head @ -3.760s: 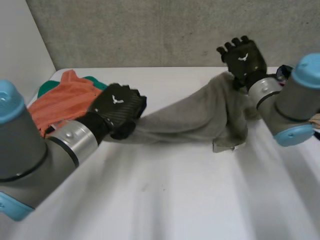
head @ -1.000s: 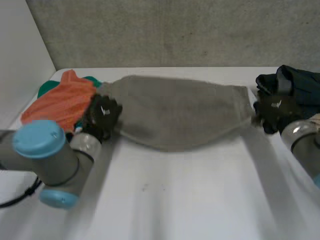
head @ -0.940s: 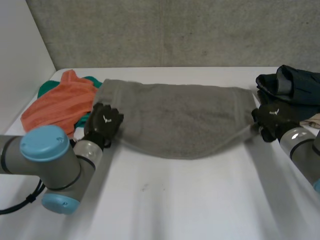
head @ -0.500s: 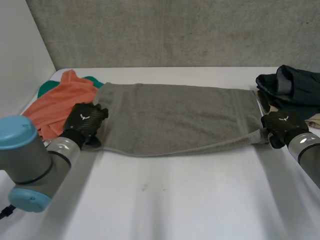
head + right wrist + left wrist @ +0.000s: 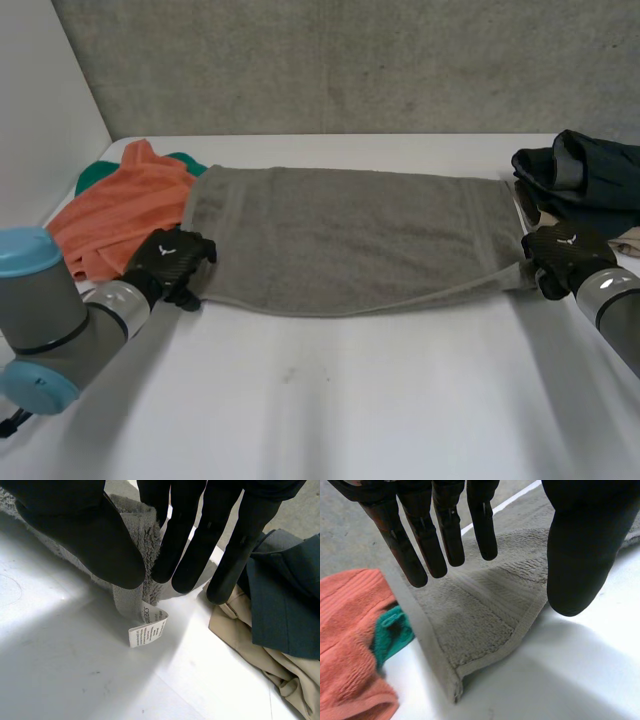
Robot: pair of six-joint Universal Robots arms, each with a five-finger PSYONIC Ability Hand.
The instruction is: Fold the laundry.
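Beside grey towel: orange cloth at left end, dark garments right.

Left hand is low, fingers straight, thumb spread off to the side, gripping nothing. Right hand is low too, thumb and fingers pinching a towel corner. Arms reach forward, spread well apart.

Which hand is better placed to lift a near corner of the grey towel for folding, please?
Probably right: the right hand pinches a near corner of the grey towel, slightly raised. The left hand hangs open above its corner, lying flat.
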